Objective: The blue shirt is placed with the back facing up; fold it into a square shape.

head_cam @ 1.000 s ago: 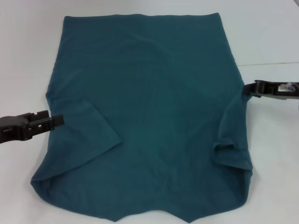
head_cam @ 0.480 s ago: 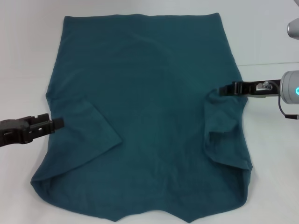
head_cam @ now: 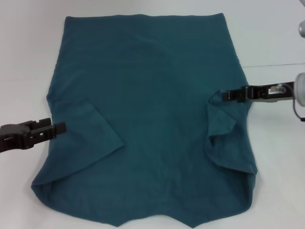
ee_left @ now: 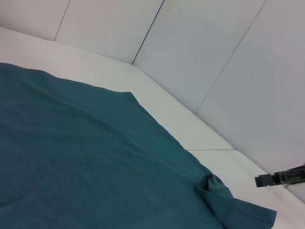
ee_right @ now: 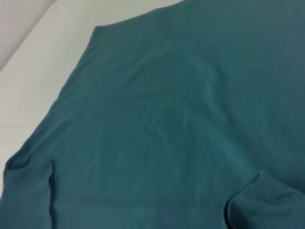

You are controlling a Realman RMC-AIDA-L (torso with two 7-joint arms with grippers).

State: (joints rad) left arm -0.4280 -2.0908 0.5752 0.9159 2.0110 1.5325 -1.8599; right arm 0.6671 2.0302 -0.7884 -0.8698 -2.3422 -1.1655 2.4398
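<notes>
You are looking at an early stage of the fold: the blue shirt [head_cam: 152,109] is lying spread on the white bench [head_cam: 271,38], plain side up, with both sleeves already turned in over the body. The side panels and the lengthwise folds are, by my reading, all left to do. The right gripper [head_cam: 228,95] is reaching in over the shirt's right edge, its fingers opening to let go of the bunched sleeve fabric there, which lies in a small ridge. The left gripper [head_cam: 60,127] is hanging just at the shirt's left edge beside the folded sleeve; I cannot tell whether its fingers are apart or together.
</notes>
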